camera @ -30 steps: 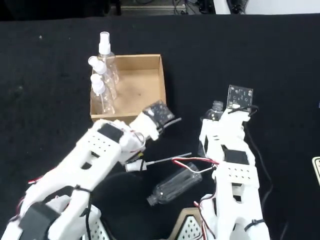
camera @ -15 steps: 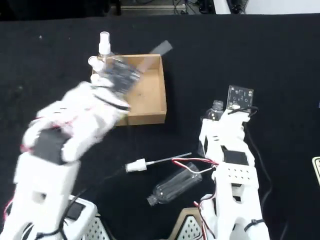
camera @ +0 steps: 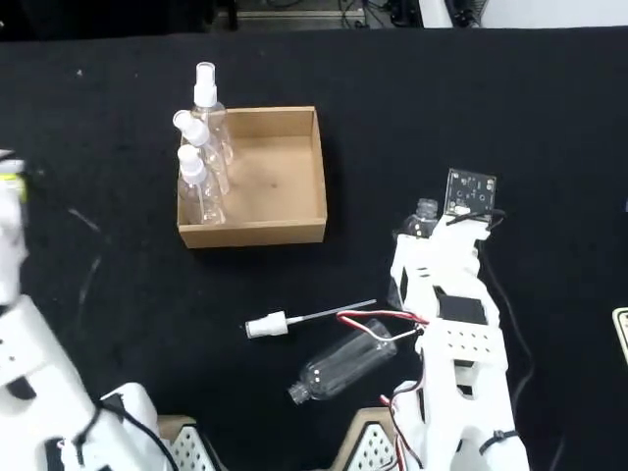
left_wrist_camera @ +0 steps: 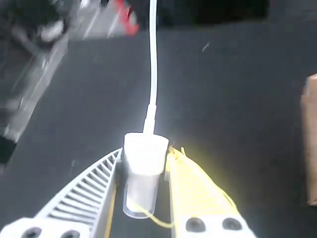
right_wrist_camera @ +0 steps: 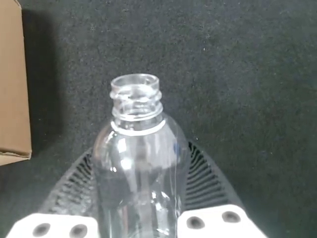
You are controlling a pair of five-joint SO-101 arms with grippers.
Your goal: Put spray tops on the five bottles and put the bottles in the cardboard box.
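Clear bottle fills right claw, spray top fills left claw.

three capped bottles stand along the left wall of the cardboard box. an uncapped bottle is upright in the right gripper; another bottle lies on its side beside a loose spray top. the left gripper pinches a second spray top.

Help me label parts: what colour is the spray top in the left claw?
The plastic spray top is white, tube included; clearest in left wrist view.
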